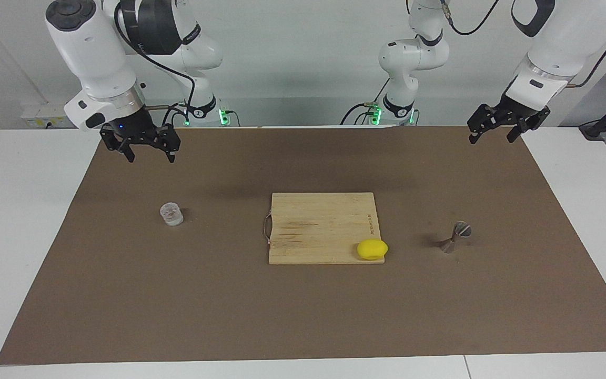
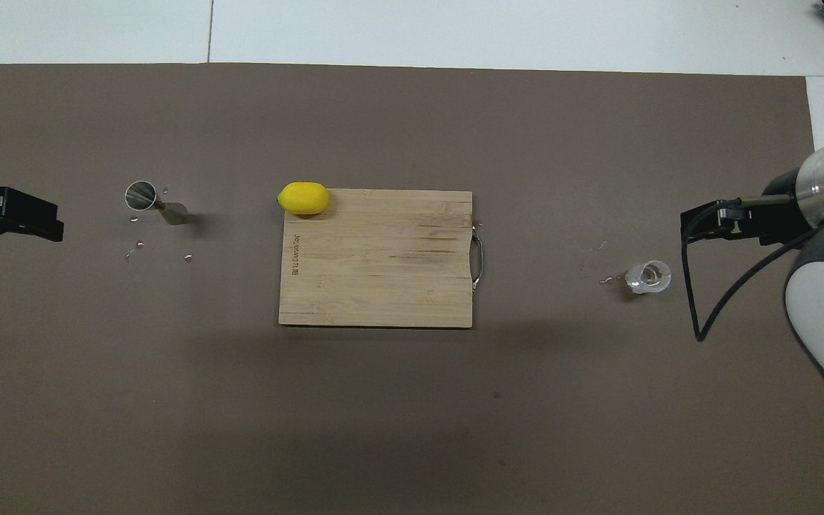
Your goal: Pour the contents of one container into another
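The small clear glass tumbler is standing upright on the brown mat covering the tabletop, toward the right arm's end, well apart from the wooden cutting board at the middle. The small shiny steel hourglass-shaped jigger is standing upright toward the left arm's end, with the yellow lemon sitting on the board corner nearest it.

The right hand is hovering above the mat over a spot nearer the robots than the tumbler, its fingers apart and holding nothing. The left hand is hanging over the mat's edge at its own end, fingers apart and empty, and appears to be waiting.

The step in hand looks like the first reach for the tumbler. To do it well, the right hand should probably be coming straight down around the glass wall, closing squarely below the rim, since the jigger's mouth is narrow and will be asking for a slow, well-centred tilt.

In the overhead view only the left hand is cut off at the frame edge. Small glints lie on the mat beside the jigger and the tumbler, possibly droplets. What the tumbler is holding, if anything, is hard to make out.
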Robot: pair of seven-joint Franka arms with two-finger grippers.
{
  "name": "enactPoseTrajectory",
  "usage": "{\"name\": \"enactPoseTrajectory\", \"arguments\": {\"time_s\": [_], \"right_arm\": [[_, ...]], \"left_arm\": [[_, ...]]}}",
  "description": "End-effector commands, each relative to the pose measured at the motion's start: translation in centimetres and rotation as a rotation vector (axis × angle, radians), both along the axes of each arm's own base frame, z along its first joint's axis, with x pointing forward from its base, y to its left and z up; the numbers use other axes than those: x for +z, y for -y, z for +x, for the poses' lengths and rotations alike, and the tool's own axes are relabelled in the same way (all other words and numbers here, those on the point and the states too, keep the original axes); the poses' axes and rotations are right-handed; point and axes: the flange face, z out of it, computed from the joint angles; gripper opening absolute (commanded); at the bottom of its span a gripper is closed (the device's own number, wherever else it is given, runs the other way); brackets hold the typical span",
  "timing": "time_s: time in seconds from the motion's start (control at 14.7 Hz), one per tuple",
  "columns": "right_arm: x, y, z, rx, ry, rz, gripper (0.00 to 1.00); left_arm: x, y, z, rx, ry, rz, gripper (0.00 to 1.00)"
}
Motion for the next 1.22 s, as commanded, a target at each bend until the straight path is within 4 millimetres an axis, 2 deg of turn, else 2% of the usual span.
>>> {"name": "enactPoseTrajectory", "arguments": {"time_s": [0.0,0.75,0.81,1.02,1.15], "right_arm": [[0.3,0.4,-0.5,0.008,0.003,0.003,1.00],[0.2,0.5,-0.6,0.007,0.001,0.003,1.00],[0.2,0.5,-0.6,0.007,0.001,0.003,1.00],[0.3,0.3,-0.6,0.010,0.003,0.003,1.00],[0.2,0.5,-0.6,0.007,0.001,0.003,1.00]], "left_arm": [[0.1,0.1,-0.7,-0.020,0.004,0.016,1.00],[0.2,1.2,-0.3,-0.037,0.041,0.013,1.00],[-0.5,1.3,-0.3,-0.040,0.040,0.013,1.00],[-0.8,1.9,-0.9,-0.043,0.043,0.016,1.00],[-1.1,1.2,-0.3,-0.034,0.056,0.005,1.00]]}}
